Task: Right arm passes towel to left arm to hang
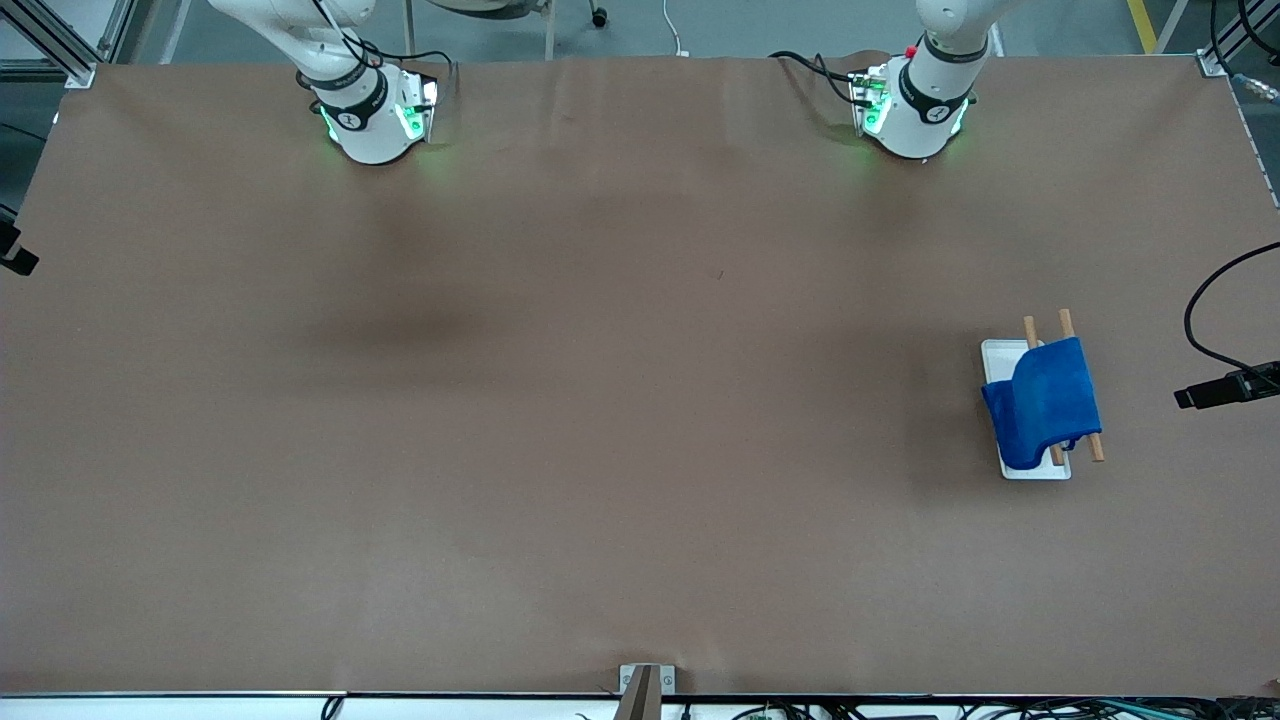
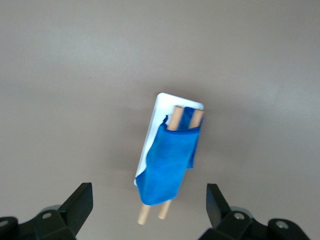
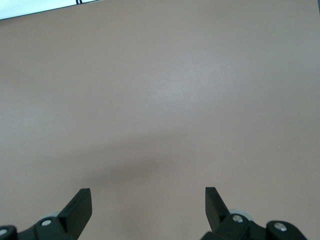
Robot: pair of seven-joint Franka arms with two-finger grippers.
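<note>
The blue towel (image 1: 1043, 402) hangs draped over the two wooden rods of a small rack (image 1: 1068, 325) with a white base (image 1: 1000, 352), toward the left arm's end of the table. It also shows in the left wrist view (image 2: 167, 162), far below the camera. My left gripper (image 2: 149, 197) is open and empty, high over the rack. My right gripper (image 3: 148, 200) is open and empty, high over bare table. In the front view the arms' bases show, the left arm (image 1: 925, 90) and the right arm (image 1: 360, 95); my left gripper also shows, at the edge beside the rack.
Brown table surface (image 1: 600, 400) all around. My black left gripper (image 1: 1225, 388) with a cable juts in at the left arm's end edge. A small bracket (image 1: 645, 685) sits at the edge nearest the front camera.
</note>
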